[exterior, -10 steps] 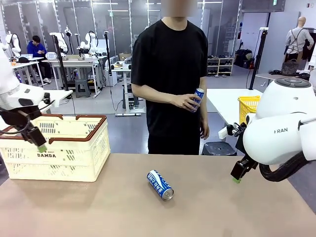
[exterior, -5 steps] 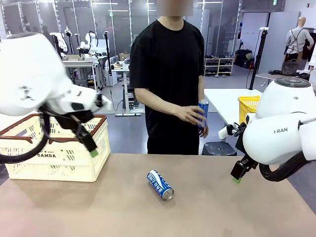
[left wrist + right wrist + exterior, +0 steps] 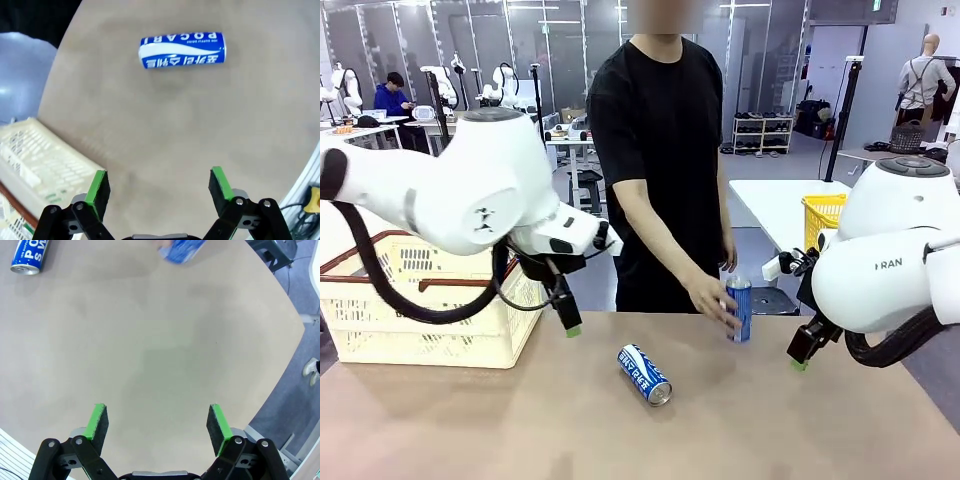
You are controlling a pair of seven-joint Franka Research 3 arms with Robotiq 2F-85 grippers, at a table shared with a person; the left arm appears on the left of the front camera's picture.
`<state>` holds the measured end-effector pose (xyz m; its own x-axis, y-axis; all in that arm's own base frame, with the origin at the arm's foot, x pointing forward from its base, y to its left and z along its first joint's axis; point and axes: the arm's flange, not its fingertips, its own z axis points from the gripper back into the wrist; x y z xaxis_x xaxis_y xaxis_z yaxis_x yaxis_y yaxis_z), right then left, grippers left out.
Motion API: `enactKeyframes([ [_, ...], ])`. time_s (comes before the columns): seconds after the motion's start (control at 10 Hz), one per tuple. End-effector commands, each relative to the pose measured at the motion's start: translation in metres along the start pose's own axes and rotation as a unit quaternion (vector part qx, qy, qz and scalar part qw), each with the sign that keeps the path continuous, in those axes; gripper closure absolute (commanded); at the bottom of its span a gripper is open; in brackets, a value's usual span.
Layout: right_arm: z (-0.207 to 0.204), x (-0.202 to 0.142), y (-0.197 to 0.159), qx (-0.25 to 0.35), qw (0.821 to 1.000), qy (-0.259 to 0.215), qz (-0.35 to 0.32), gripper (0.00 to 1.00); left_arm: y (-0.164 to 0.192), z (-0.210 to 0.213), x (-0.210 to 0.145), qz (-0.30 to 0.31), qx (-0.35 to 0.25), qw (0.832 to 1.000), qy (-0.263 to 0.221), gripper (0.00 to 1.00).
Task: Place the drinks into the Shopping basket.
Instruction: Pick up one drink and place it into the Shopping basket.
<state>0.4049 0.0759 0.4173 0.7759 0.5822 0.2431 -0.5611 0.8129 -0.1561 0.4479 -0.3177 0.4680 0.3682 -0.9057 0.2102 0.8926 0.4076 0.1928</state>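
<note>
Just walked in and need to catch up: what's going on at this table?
A person's hand holds a blue can upright above the table near its far edge. A blue Pocari Sweat can lies on its side mid-table. The left gripper hovers open above the table beside the shopping basket, empty; the right gripper hangs open at the right, also empty.

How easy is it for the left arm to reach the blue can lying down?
Probably easy: its open tool hovers over bare table, and nothing lies between it and the can.

On the table point(image 3: 520, 430), a lying can point(image 3: 644, 374) is placed centrally, an upright can point(image 3: 740, 310) is held in the air behind it to the right, and the basket point(image 3: 360, 335) is set far left.
</note>
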Motion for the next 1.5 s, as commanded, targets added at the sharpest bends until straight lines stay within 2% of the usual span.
enactKeyframes([
  [0.0,0.0,-0.001,0.0,0.0,1.0,0.001,-0.002,0.01,0.005,-0.014,0.017,-0.013,-0.003,1.0,-0.001,0.0],
  [0.3,0.0,-0.001,0.0,0.0,1.0,0.001,-0.002,0.01,0.002,-0.033,0.027,-0.016,-0.023,1.0,0.003,0.0],
  [0.5,0.0,-0.001,0.0,0.0,1.0,0.001,-0.002,0.01,0.0,-0.024,0.02,-0.02,-0.018,1.0,-0.003,0.0],
  [1.0,0.0,-0.001,0.0,0.0,1.0,0.001,-0.002,0.01,-0.006,0.018,-0.062,0.041,-0.014,0.999,0.013,0.0],
  [1.4,0.0,-0.001,0.0,0.0,1.0,0.001,-0.002,0.01,-0.017,0.026,-0.116,0.086,-0.016,0.996,0.036,0.0],
])
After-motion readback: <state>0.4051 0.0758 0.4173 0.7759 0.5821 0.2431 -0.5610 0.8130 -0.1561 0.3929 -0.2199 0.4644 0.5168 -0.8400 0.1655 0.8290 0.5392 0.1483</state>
